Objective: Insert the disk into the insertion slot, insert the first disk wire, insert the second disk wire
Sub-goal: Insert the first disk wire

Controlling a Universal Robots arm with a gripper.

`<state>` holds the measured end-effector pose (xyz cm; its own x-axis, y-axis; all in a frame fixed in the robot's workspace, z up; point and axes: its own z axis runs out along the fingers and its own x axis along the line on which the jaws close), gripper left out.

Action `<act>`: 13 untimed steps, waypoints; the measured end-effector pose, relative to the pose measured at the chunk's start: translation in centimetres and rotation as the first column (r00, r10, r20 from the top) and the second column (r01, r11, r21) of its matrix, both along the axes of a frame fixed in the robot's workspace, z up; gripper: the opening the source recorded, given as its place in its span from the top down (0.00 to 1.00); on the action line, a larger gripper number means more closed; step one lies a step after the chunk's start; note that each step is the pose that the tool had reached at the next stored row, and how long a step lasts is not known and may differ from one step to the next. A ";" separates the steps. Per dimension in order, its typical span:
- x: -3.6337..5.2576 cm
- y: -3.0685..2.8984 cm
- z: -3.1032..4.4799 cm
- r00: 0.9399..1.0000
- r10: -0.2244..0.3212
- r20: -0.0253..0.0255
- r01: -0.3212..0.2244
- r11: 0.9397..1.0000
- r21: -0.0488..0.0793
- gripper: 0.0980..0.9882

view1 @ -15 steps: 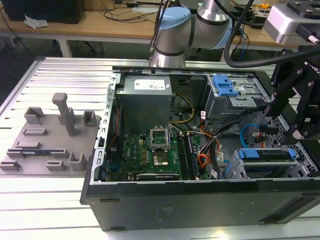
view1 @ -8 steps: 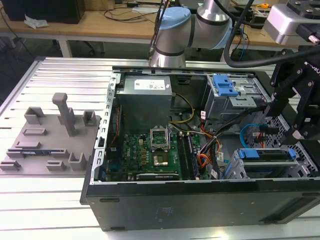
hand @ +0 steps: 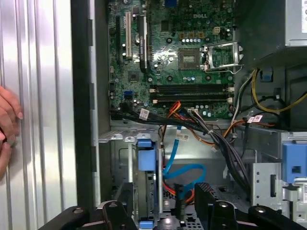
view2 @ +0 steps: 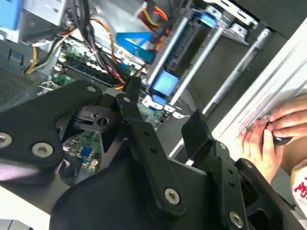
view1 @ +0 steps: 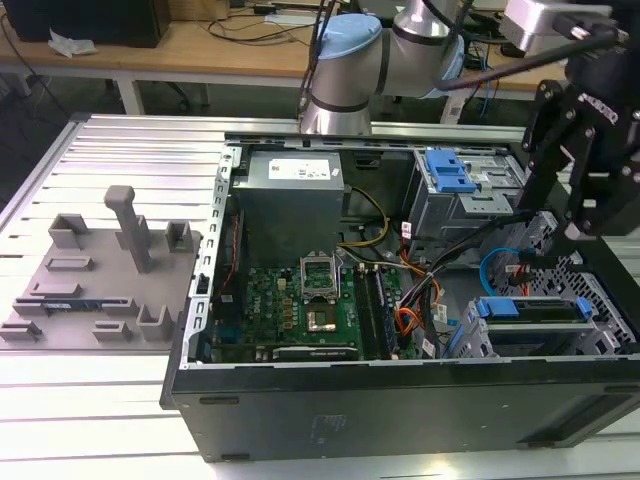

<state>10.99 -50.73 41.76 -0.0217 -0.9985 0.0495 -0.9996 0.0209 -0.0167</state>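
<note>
Cable loops just beyond parted jaws.

Black tool, black case. Green board. Light-blue cable; orange, red and black wires. Grey cage, perforated with holes. Blue latch. Silver desk, ribbed in lines.
</note>
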 end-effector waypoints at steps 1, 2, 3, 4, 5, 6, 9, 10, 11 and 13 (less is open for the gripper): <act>0.01 0.45 0.01 1.000 0.000 0.000 0.000 1.000 -0.002 0.41; 0.01 0.97 0.00 1.000 0.000 0.000 0.000 1.000 -0.003 0.41; 0.01 1.43 0.00 1.000 0.000 0.000 0.000 1.000 -0.004 0.41; 0.02 1.90 0.00 1.000 0.000 0.000 0.000 1.000 -0.005 0.41; 0.05 2.88 -0.01 1.000 0.000 0.000 0.000 1.000 -0.008 0.41; 0.09 3.15 -0.02 1.000 0.000 0.000 0.000 1.000 -0.025 0.41; 0.23 3.22 -0.03 1.000 0.000 0.000 0.000 0.996 -0.090 0.41; 0.27 3.24 -0.02 1.000 0.000 0.000 0.000 0.994 -0.108 0.41; 0.33 3.24 -0.02 1.000 0.000 0.000 0.000 0.991 -0.134 0.41; 0.34 3.25 -0.03 1.000 -0.001 0.000 0.001 0.985 -0.170 0.41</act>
